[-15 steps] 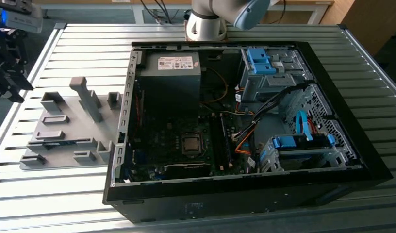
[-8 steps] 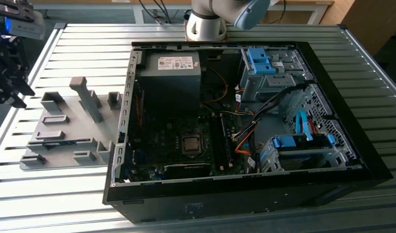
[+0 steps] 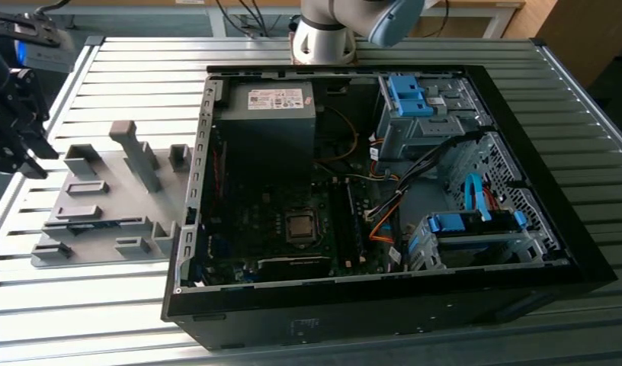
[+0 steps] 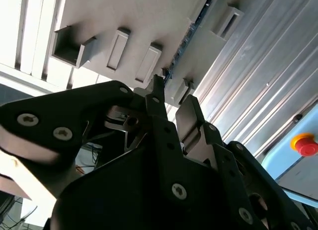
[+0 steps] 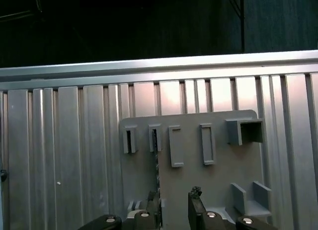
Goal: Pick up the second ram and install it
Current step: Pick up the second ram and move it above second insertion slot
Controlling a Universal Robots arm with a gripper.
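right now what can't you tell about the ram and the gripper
- the second ram: edge-on in the gray holder in the second wrist view; chips and label hidden.
- the gripper: cut off by the first wrist view's edge; contact with the ram unclear.
- the memory slots in the case: too small and dark in the exterior view to tell what is seated.

Blue second ram (image 4: 188,35); grey fixture plate (image 5: 218,175); black end effector (image 5: 175,195).
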